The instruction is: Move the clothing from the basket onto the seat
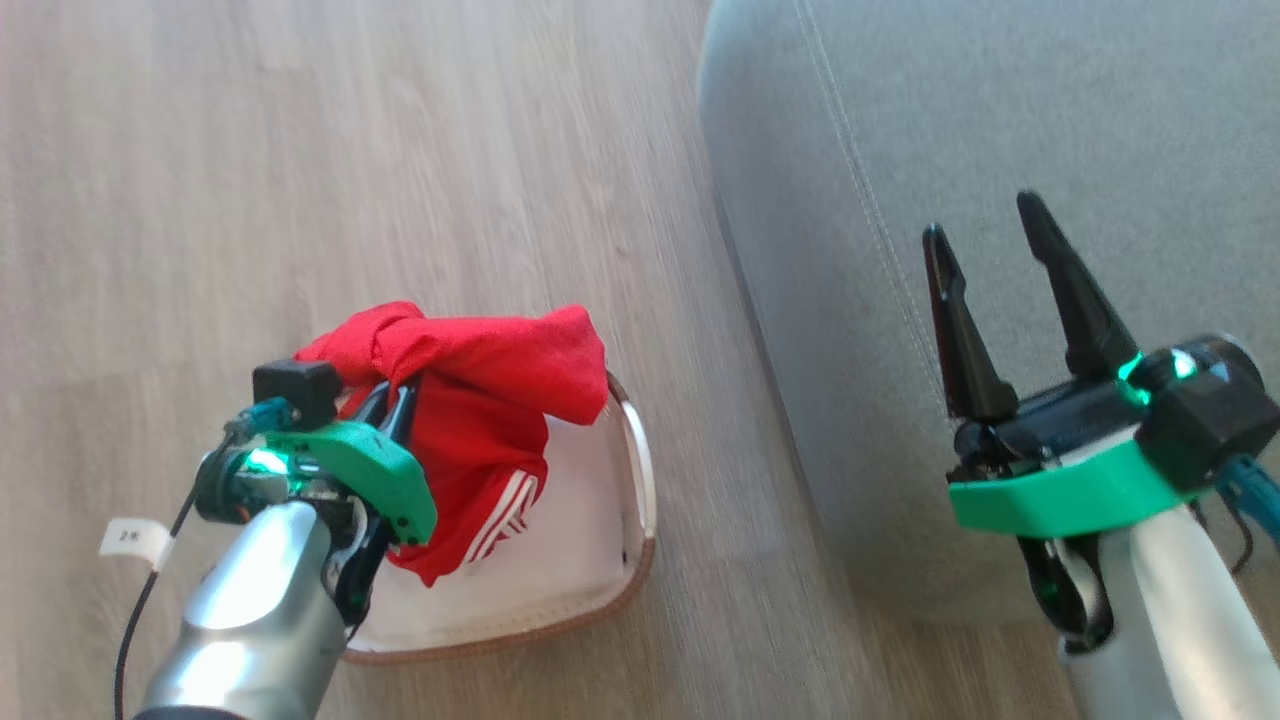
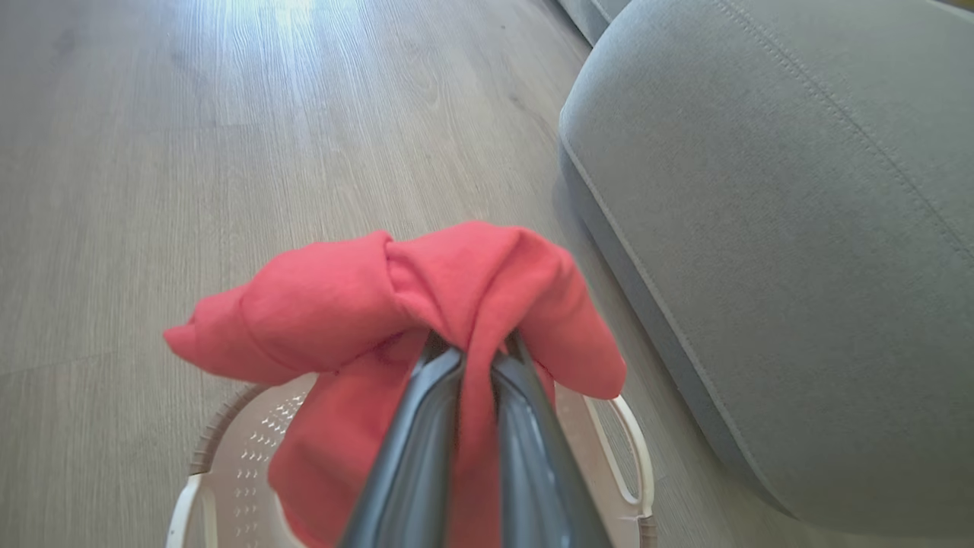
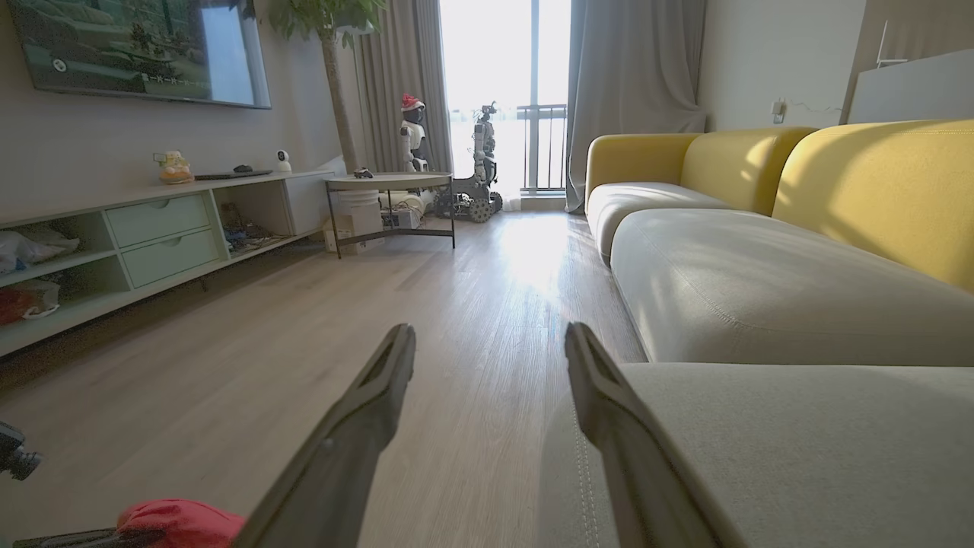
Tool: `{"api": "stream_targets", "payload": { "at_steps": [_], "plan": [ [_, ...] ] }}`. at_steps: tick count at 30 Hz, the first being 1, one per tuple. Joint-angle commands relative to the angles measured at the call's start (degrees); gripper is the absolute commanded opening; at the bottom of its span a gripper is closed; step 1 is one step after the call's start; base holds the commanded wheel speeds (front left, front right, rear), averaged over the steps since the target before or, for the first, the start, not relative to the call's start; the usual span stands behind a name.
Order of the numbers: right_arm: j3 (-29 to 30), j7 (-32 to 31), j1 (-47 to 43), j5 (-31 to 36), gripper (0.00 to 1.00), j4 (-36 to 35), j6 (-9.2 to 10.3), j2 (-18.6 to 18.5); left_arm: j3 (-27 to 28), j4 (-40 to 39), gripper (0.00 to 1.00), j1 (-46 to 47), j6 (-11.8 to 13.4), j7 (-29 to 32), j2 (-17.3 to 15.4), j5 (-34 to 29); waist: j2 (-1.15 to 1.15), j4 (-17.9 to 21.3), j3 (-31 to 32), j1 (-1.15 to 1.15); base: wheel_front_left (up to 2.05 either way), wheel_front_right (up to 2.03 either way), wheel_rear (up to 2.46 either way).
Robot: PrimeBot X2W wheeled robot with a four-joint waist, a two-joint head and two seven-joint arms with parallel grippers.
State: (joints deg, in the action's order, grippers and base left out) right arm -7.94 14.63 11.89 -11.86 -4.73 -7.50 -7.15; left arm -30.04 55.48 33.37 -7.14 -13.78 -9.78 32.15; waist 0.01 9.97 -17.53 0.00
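Observation:
My left gripper (image 1: 392, 400) is shut on the red clothing (image 1: 480, 390), which hangs lifted above the white basket (image 1: 600, 590) on the wood floor; white stripes show on its lower fold. In the left wrist view the two fingers (image 2: 426, 434) pinch a bunch of the clothing (image 2: 342, 304), and the basket (image 2: 243, 449) lies below. The grey seat (image 1: 1000, 120) is to the right of the basket, seen also as the seat (image 2: 799, 228). My right gripper (image 1: 985, 225) hovers open over the seat's edge with nothing in it; its fingers (image 3: 365, 426) spread wide above the seat (image 3: 799, 441).
Wood floor (image 1: 300, 150) stretches left of and beyond the basket. The right wrist view shows a yellow-backed sofa (image 3: 837, 175), a low cabinet (image 3: 152, 236) along the left wall, a small table (image 3: 388, 183) and another robot (image 3: 479, 175) by the window.

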Motion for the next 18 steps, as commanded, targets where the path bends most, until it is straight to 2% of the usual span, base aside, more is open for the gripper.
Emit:
{"api": "stream_targets", "payload": {
  "at_steps": [1, 12, 18],
  "plan": [
    [-1.0, 0.4, -0.8, -0.6, 1.0, -1.4, 0.01, -0.7, 1.1, -2.7, 0.0, 0.0, -0.3, -1.0, -2.1, 0.6, -0.01, -2.6, 4.5, 0.0, 0.0, 0.0, 0.0],
    [-2.4, 0.4, -6.2, -1.9, 1.0, 0.3, 0.01, -2.1, 2.0, -19.2, 0.0, -3.6, -0.2, -1.1, -3.8, 1.9, -0.01, -5.9, 12.1, 0.0, 0.0, 0.0, 0.0],
    [-4.5, 0.4, -7.9, -2.6, 1.0, 1.1, 0.01, -2.3, 2.1, -29.7, 0.0, -3.6, 1.0, 2.4, -5.8, 2.3, -0.01, -7.0, 14.5, 0.0, 0.0, 0.0, 0.0]
  ]
}}
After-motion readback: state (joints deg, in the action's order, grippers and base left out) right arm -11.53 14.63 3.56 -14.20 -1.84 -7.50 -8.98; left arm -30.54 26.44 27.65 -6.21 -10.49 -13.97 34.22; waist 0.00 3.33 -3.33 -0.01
